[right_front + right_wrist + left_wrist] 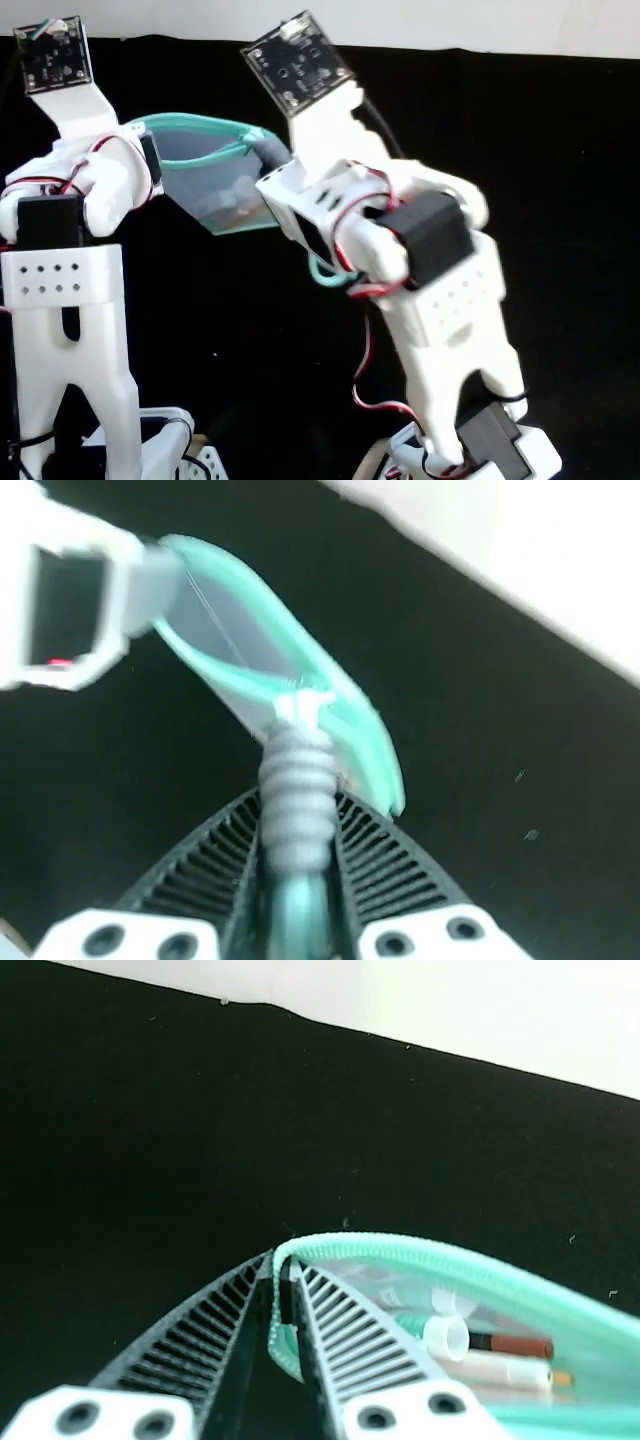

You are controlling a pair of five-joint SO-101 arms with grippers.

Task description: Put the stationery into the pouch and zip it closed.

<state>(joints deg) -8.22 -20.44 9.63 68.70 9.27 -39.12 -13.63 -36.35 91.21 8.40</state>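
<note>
A translucent pouch with a mint-green zip edge [215,190] hangs in the air above the black-covered bench [560,150], stretched between the two arms, at about 11 o'clock from the middle of the high view. The left hand [148,165] grips the pouch's 9 o'clock end; its ribbed black fingers [345,1335] are pressed together on the green zip tape at the corner. The right hand [272,160] is at the pouch's 3 o'clock end, its fingers pinching a grey ribbed zip pull [297,780] that runs straight out from the white slider [300,705]. A mint-green cord loop [322,272] hangs under the right arm, at about 6 o'clock from that hand.

Between the two hands the pouch's green edges stand apart, so the mouth gapes along most of its length, and the clear body sags toward 5 o'clock. The stationery lies inside it: through the clear wall, near the left hand, show a white capped pen [445,1338], a brown-red pen [515,1345] and a cream-coloured pen [500,1370], lying side by side and touching. A pale wall strip [450,20] borders the bench at 12 o'clock
</note>
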